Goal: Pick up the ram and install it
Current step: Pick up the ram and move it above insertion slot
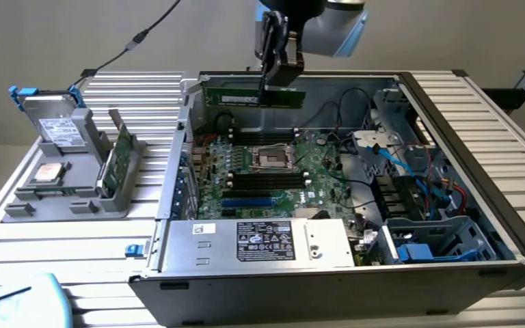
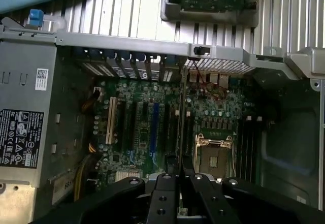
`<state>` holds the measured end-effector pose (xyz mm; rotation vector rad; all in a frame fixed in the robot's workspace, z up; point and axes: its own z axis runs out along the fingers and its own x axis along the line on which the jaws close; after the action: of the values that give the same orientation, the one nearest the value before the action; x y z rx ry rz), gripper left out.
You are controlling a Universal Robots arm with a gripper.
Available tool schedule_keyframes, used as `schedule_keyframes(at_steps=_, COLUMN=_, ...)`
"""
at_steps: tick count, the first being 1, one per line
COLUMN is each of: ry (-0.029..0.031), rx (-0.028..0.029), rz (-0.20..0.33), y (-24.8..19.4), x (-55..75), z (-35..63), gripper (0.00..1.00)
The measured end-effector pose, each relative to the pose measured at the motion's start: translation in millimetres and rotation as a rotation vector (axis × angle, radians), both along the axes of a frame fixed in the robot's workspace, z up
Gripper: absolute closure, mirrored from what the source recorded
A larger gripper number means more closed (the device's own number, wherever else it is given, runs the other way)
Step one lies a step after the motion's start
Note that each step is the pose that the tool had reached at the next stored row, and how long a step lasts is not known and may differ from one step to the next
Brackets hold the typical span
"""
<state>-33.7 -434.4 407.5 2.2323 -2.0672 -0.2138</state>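
Exterior view | gripper (image 1: 265,87) at upper centre of frame, jaws nearly closed, pinching the ram (image 1: 230,97) | ram held level on its long edge, clear of the slots, above the motherboard (image 1: 217,171) inside the open computer case (image 1: 335,297) | wrist view: ram edge-on between fingers (image 2: 163,196)

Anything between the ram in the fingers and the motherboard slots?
Nothing visible. The ram hangs in the fingers over the open case; the black memory slots beside the processor socket lie uncovered, cables off to the exterior view's right.
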Motion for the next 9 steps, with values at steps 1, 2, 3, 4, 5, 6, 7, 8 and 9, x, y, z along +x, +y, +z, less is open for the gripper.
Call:
schedule_keyframes(at_steps=1, ry=0.0003, rx=0.0000, rz=0.000, y=0.0, x=4.5, z=-1.3, gripper=0.86)
schedule_keyframes(at_steps=2, ry=0.0005, rx=-0.0003, rz=0.000, y=0.1, x=8.9, z=-3.0, gripper=0.86)
schedule_keyframes(at_steps=3, ry=0.0006, rx=-0.0004, rz=0.000, y=0.1, x=13.4, z=-4.9, gripper=0.86)
schedule_keyframes(at_steps=4, ry=0.0007, rx=-0.0005, rz=0.000, y=0.3, x=16.3, z=-6.6, gripper=0.86)
schedule_keyframes(at_steps=5, ry=0.0007, rx=-0.0006, rz=0.000, y=0.6, x=18.5, z=-8.3, gripper=0.86)
schedule_keyframes(at_steps=6, ry=0.0007, rx=-0.0005, rz=0.000, y=1.0, x=19.8, z=-10.2, gripper=0.86)
schedule_keyframes(at_steps=7, ry=0.0006, rx=-0.0004, rz=0.000, y=1.4, x=20.6, z=-12.2, gripper=0.86)
schedule_keyframes(at_steps=8, ry=0.0006, rx=-0.0004, rz=0.000, y=1.8, x=21.0, z=-13.9, gripper=0.86)
schedule_keyframes(at_steps=9, ry=0.0006, rx=-0.0002, rz=0.000, y=2.3, x=21.4, z=-15.7, gripper=0.86)
